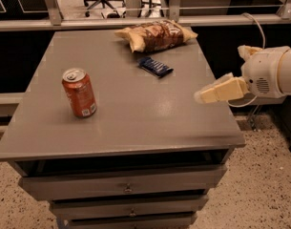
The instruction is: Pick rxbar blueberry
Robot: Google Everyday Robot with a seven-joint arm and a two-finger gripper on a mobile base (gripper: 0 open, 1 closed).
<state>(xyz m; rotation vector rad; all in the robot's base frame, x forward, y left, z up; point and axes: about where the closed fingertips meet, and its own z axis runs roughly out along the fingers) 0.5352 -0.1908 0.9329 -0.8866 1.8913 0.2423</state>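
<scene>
Camera view, gripper (pixel 201 97) at table (pixel 135 123) R edge, opening unclear, apart from rxbar blueberry (pixel 155 67)

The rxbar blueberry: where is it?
In the camera view, the rxbar blueberry lies on the table, slightly right of centre, just before the chip bag; the pincer hovers near the right edge.

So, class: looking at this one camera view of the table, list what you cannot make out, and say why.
Camera view only.
rxbar blueberry: wrapper lettering too small to read.
Gripper, over the table's right edge: its arm is cut off by the right frame edge.
Soda can: brand too small to read.
Drawers: lower ones cut off by the bottom edge.
</scene>
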